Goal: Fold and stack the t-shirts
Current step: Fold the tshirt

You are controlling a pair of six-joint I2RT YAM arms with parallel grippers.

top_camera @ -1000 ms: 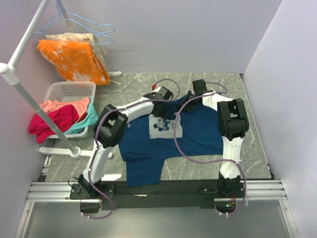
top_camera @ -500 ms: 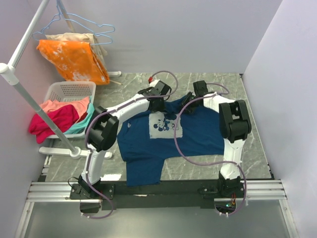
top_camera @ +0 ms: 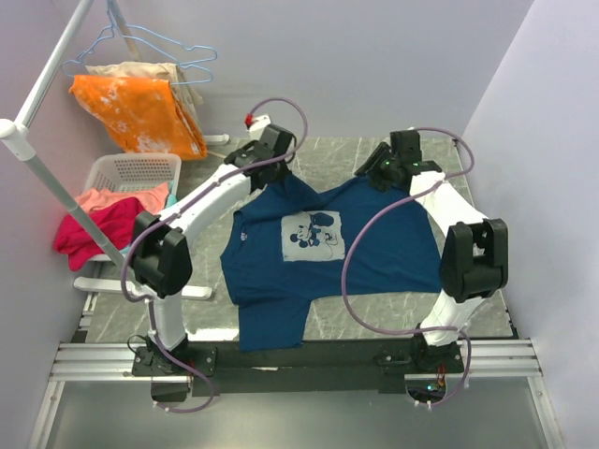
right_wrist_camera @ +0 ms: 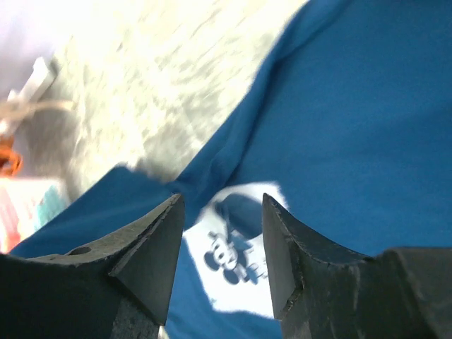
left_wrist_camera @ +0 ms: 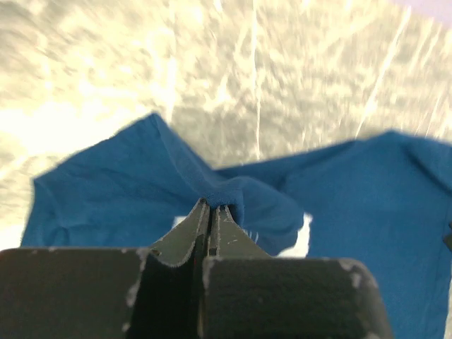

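A: Navy cloth, 1 t-shirt (top_camera: 374, 253), spread on the grey marbled desk (top_camera: 468, 187) between the 2 arms. Chest side up; the pale square print (top_camera: 312, 234) with its cartoon mouse faces the overhead camera.

B: Flat all over?

A: Mostly. The far left shoulder is drawn up into a small peak. That is where the left fingers (top_camera: 277, 166) sit, pressed together on a fold of the blue cloth. The left wrist view shows it plainly, with cloth bunched over the tips.

B: And the other arm?

A: The right fingers (top_camera: 374, 174) are at the hem end of the far edge of the same shirt, spread apart with nothing between them. The right wrist view looks through the gap onto the print and a ridge of cloth. It is blurred, so I cannot tell whether the tips touch the fabric.

B: Near end of the shirt?

A: It reaches the desk's near edge, by the black rail (top_camera: 309, 355). 1 sleeve juts out toward the rail, at the left end.

B: Other things noted?

A: White basket (top_camera: 140, 173) left of the shirt, holding pink, red and teal cloth (top_camera: 103, 220). Beyond it, an orange garment (top_camera: 140, 112) hangs from pale blue hangers (top_camera: 178, 47) by a white rack pole (top_camera: 56, 185). All of that is well apart from both sets of fingers.
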